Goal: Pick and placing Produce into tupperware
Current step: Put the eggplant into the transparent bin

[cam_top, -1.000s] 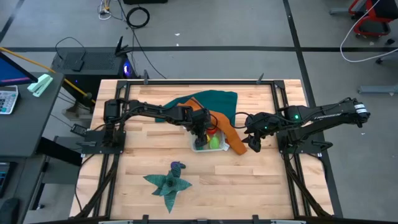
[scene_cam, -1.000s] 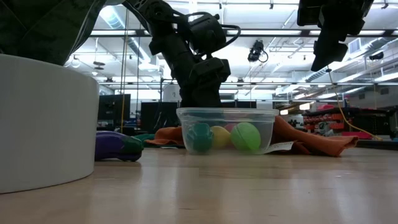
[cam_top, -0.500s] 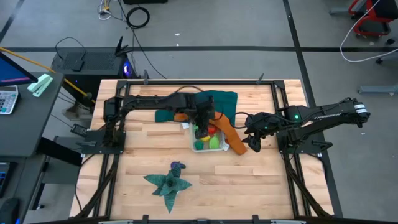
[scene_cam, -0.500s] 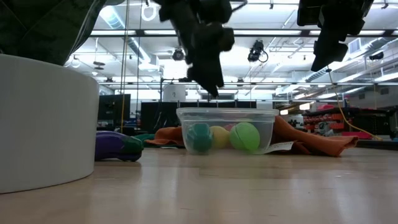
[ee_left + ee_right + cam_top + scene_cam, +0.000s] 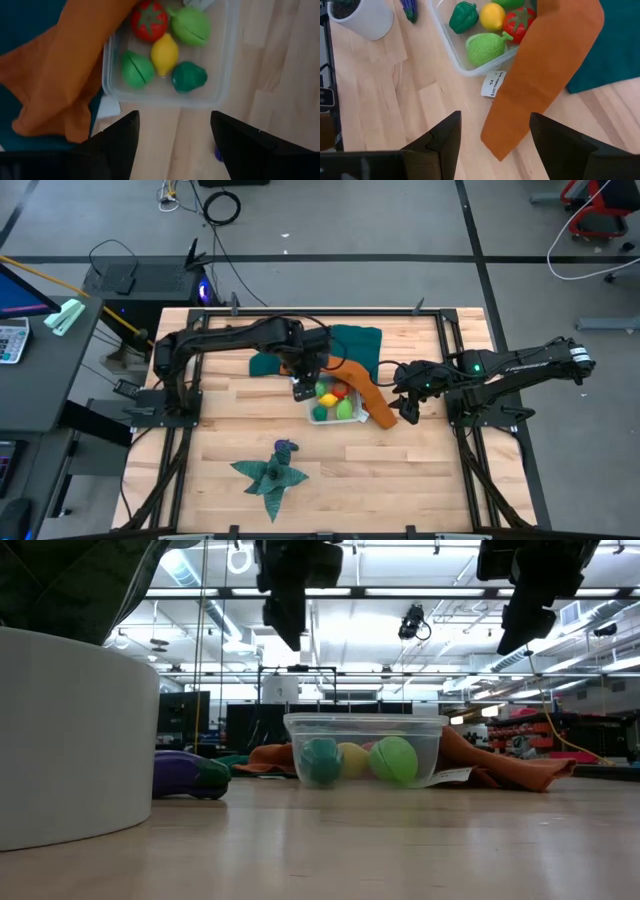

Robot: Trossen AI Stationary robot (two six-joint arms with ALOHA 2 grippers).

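Wooden counter [image 5: 230, 430] centre: tupperware [image 5: 333, 404] holds produce; purple piece [image 5: 287, 447] remains outside. Both fingers released and empty; orange cloth [image 5: 372, 402] overlapping the rim could snag.

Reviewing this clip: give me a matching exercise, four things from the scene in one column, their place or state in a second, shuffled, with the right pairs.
Things:
1. red tomato
2. purple eggplant
3. orange cloth
4. left gripper

Places or states:
A. lies on the bare wood, outside the tupperware
B. hangs open and empty above the table beside the tupperware
C. lies inside the tupperware with the yellow lemon
D. is draped against one side of the tupperware

Pairs: 1-C, 2-A, 3-D, 4-B
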